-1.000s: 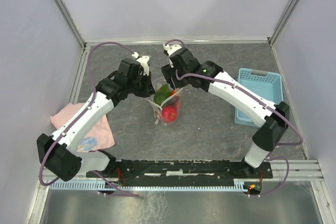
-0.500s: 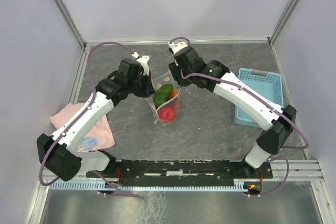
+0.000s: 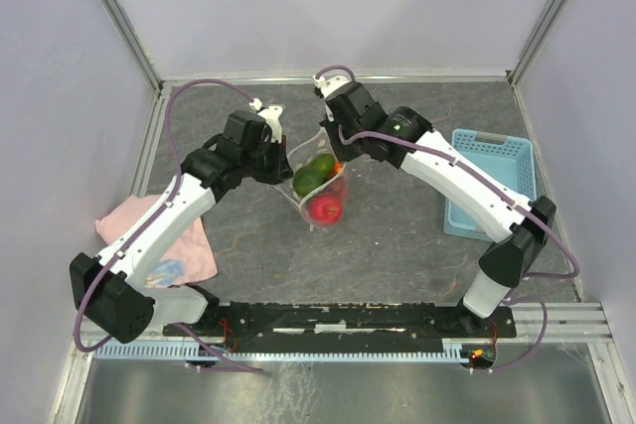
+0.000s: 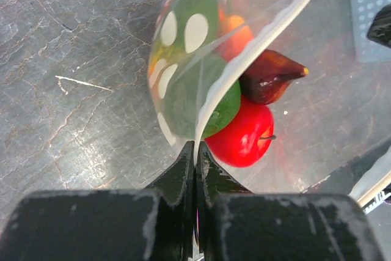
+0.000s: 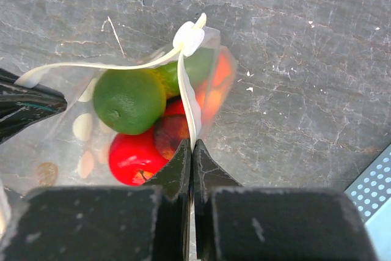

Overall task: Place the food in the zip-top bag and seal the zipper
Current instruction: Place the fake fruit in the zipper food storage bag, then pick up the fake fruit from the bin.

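Here, the zip-top bag (image 3: 318,191) is pinched at its zipper (image 4: 269,32) by the tightly closed left gripper (image 4: 195,150) and, rightward, the equally closed right gripper (image 5: 191,146). Glossy fruits (image 5: 129,101) are enclosed.

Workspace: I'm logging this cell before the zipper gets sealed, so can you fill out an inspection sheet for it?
Surface: grey stone-look table, scuffed and scratched.
Job's things: zip-top bag is held between the arms. It holds a green fruit, red fruit, maroon fruit and orange fruit. The zipper looks unsealed.
Clutter: pink cloth at left; light-blue basket at right.
Grippers: left gripper has its fingers shut on the zipper; right gripper likewise.
Cables: purple cables loop along both arms.
Surroundings: pale walls and a metal frame rail; nothing else seen.
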